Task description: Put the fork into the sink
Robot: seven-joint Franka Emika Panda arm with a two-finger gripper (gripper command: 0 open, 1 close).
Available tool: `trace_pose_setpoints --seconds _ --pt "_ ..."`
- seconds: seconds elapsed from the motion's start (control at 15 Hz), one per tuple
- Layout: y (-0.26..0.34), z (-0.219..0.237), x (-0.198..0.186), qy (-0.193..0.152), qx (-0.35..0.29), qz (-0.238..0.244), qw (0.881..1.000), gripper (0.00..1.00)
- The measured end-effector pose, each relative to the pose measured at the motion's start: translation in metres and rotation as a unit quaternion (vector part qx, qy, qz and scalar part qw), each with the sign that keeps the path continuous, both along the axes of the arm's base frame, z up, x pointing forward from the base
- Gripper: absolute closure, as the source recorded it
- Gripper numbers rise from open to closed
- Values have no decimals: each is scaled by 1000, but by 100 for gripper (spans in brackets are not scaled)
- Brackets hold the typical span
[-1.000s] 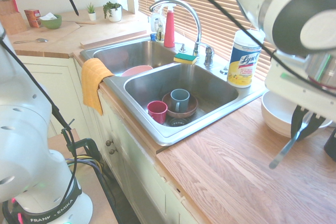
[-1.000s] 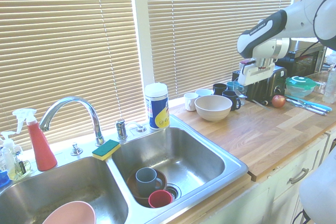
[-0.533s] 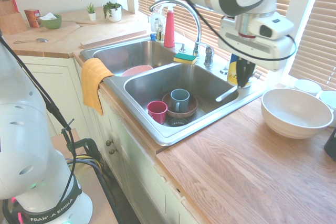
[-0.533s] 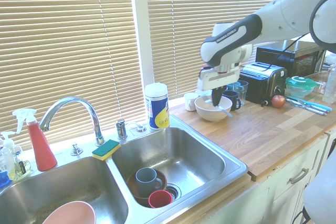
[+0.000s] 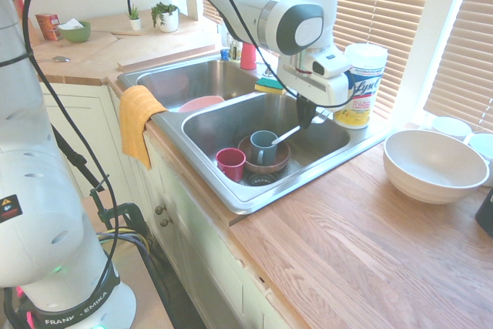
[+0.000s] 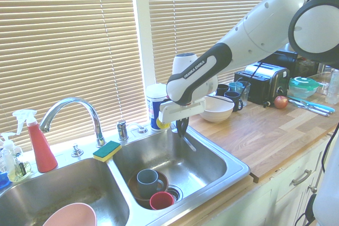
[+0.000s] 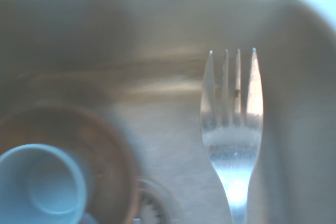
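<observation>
One fork (image 7: 232,124) hangs from the gripper (image 5: 306,119), whose fingers are pinched fully together on its handle, the handle's end slanting down over the right-hand basin of the sink (image 5: 254,196). The gripper points straight down, above the basin's open floor. In the first exterior view a grey mug (image 5: 263,146) stands in a brown bowl (image 5: 279,161) at about eight o'clock from the gripper, and a red cup (image 5: 230,163) lies further that way. The step in hand, I judge, is the carry over the sink, nearly done. The next move calls for lowering a little and letting go, keeping the handle clear of the mug so the fork lands flat on bare steel.
</observation>
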State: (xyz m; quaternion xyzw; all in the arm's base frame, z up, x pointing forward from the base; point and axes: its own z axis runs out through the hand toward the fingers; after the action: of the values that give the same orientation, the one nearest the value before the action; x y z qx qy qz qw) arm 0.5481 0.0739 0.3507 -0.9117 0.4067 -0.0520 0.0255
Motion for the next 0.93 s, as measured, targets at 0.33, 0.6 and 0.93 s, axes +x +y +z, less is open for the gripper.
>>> trace_pose_setpoints --seconds 0.33,0.6,0.93 --pt "33 -57 -1 11 -6 -3 1000 100" --pt "41 -104 2 22 -6 -10 1000 100" --pt "36 -145 2 37 -10 -16 999 100"
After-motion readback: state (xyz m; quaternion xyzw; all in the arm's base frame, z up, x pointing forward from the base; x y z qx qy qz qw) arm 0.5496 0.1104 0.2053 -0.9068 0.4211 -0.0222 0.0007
